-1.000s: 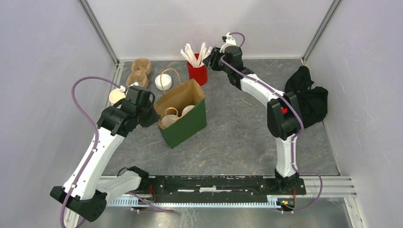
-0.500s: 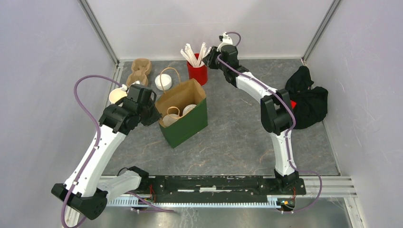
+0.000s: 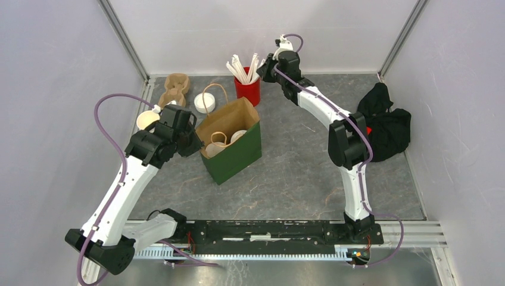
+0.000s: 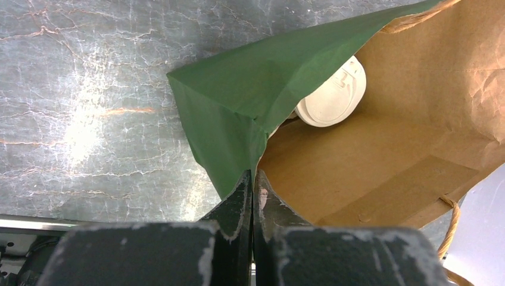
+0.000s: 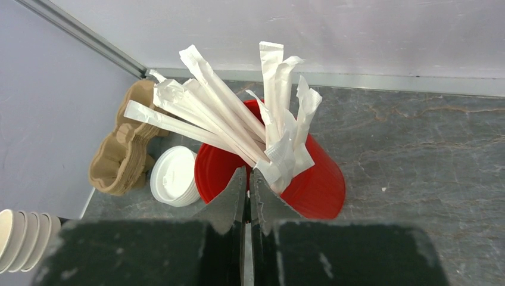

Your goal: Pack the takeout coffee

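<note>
Your left pincer (image 4: 251,176) clamps the green bag (image 4: 232,89) rim; right pincer (image 5: 248,176) is clenched among the straws (image 5: 220,113).
Lidded coffee cups (image 4: 332,95) sit inside the bag, just ahead of the left pincer; a caught straw can't be confirmed.

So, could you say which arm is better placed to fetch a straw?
Right: the right pincer is shut among the wrapped straws in the red cup; the left pincer holds the green bag by its rim.

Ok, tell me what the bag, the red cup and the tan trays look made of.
The bag looks like matte paper, green outside and brown kraft inside: it creases sharply. The red cup is probably plastic, smooth with a slight sheen. The tan trays are likely moulded pulp: dull, rough-looking, with rounded pressed shapes.
</note>
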